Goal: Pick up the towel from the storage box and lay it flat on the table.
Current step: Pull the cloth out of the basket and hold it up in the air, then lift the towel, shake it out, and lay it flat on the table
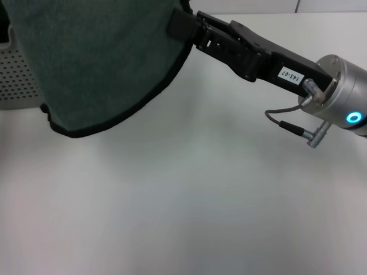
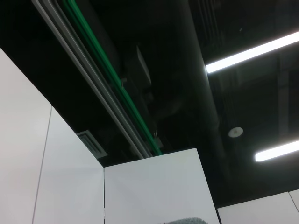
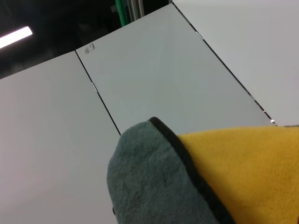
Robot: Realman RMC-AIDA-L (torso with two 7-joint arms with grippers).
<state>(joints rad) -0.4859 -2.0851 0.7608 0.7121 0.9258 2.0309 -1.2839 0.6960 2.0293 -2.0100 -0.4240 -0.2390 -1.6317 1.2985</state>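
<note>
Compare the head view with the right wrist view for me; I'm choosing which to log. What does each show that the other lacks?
Only the head view shows the right end effector closing on the cloth's edge, the perforated pale grey-green plastic storage box and the plain white table. Only the right wrist view shows a yellow side of the cloth and white wall panels. Both show the dark green soft towel with its black stitched border.

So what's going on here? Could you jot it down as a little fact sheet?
Towel: dark green cloth with black edging, lifted in the air above the table; its other side is yellow
Right gripper: fingers closing on the towel's edge
Left gripper: not seen; its camera points at the ceiling
Storage box: at the robot's left, mostly behind the towel
Table: white; towel not yet laid on it
</note>
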